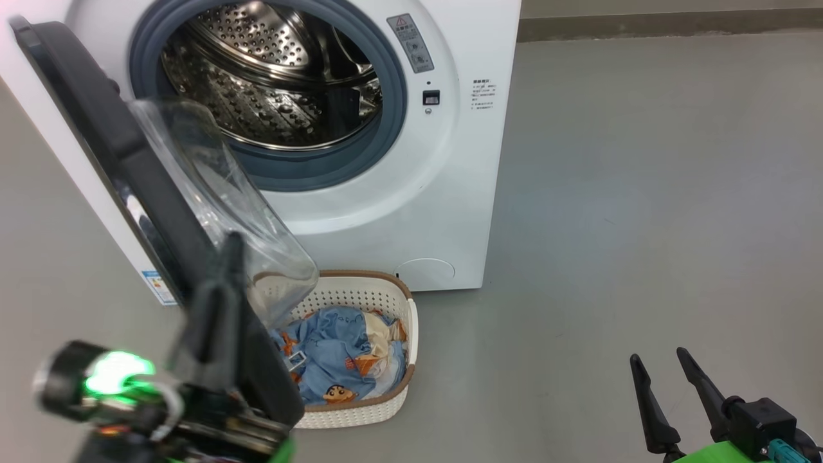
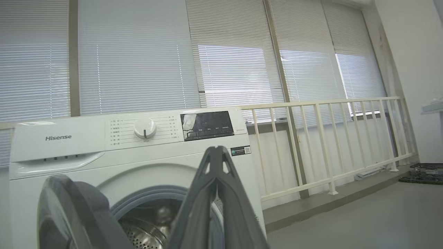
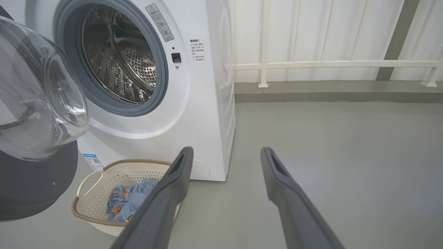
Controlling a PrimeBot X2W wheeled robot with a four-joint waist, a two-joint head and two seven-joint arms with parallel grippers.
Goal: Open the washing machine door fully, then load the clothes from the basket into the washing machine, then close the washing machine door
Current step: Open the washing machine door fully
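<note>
Window blinds [image 2: 138, 52] behind; washing machine [image 2: 138, 159] reads "Hisense", blue label [image 3: 92, 160] low down; left gripper [image 2: 216, 150] jaws together, right gripper [image 3: 226, 152] jaws apart.

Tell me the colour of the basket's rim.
Brown, woven-look rim on the cream basket; head view shows it best.

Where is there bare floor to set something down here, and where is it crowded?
Bare grey floor runs right of the washing machine and basket, up to the open right gripper. Crowded on the left: the open washing machine door crowds the basket's left side, with the shut left gripper before it.
</note>
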